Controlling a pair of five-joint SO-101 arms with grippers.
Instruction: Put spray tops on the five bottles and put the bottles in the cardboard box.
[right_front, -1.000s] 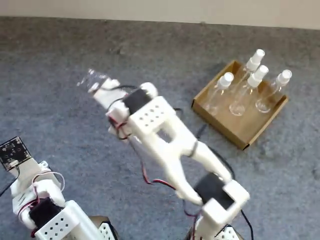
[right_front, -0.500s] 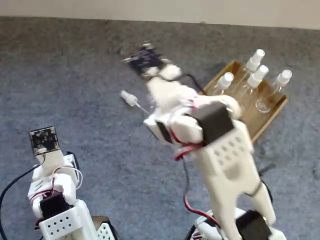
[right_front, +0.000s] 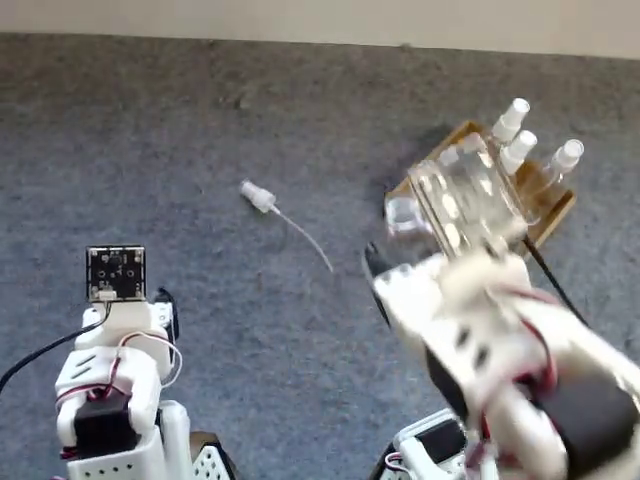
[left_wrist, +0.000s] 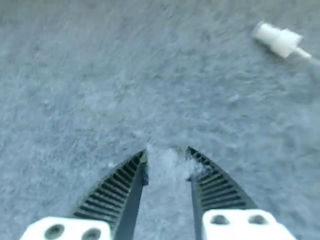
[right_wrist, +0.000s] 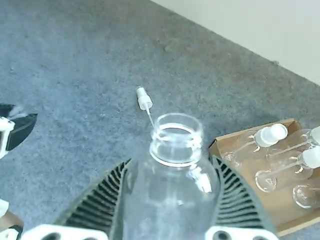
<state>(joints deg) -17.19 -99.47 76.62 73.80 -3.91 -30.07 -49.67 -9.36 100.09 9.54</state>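
Note:
My right gripper (right_wrist: 172, 167) is shut on a clear bottle (right_wrist: 175, 150) whose neck is open and has no top. In the high view that bottle (right_front: 468, 190) is held high, in front of the cardboard box (right_front: 555, 215). A white spray top (right_front: 257, 195) with a thin tube lies on the carpet left of the box; it also appears as the spray top (right_wrist: 144, 98) and the spray top (left_wrist: 277, 40). My left gripper (left_wrist: 166, 156) is open just above the carpet, well short of the spray top. Several capped bottles (right_wrist: 272, 134) stand in the box (right_wrist: 280, 220).
Grey carpet (right_front: 150, 120) covers the whole table, with a pale wall along the far edge. The left arm's base (right_front: 110, 400) stands at the near left. The box sits at the far right, partly hidden by the raised right arm (right_front: 520, 380).
The right arm swung the bottle from the far left over to the right, up in front of the box, uncovering the spray top on the carpet. The left arm shifted rightward.

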